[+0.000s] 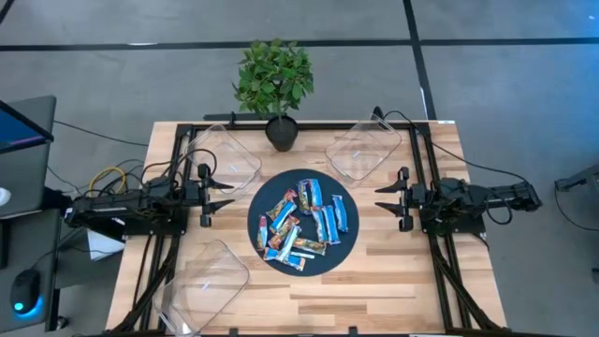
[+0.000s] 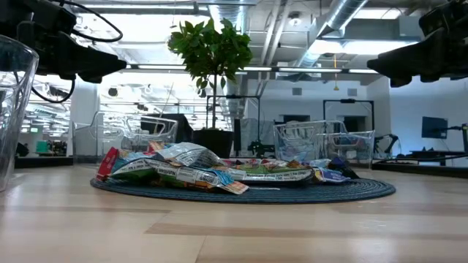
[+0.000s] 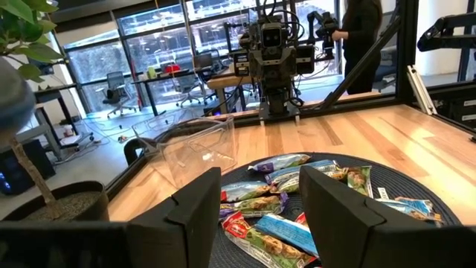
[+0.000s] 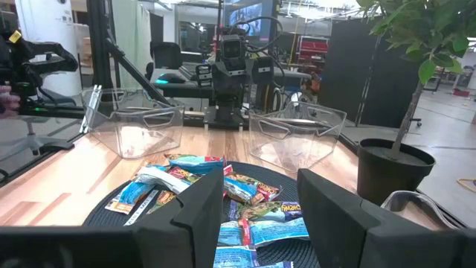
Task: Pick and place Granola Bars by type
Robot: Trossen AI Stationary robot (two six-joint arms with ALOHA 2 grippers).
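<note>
Several granola bars (image 1: 304, 223) in blue-and-white, green and red wrappers lie heaped on a round dark mat (image 1: 302, 266) at the table's middle; they also show in the low view as granola bars (image 2: 212, 172). My left gripper (image 1: 225, 195) hovers level at the mat's left, fingers open, nothing between them (image 3: 260, 216). My right gripper (image 1: 384, 197) hovers level at the mat's right, fingers open and empty (image 4: 260, 212).
Three clear plastic bins stand around the mat: far left (image 1: 223, 157), far right (image 1: 363, 150), near left (image 1: 208, 281). A potted plant (image 1: 277, 89) stands at the far edge, middle. Bare wood lies at the near right (image 1: 393, 290). A person stands in the room beyond (image 3: 361, 33).
</note>
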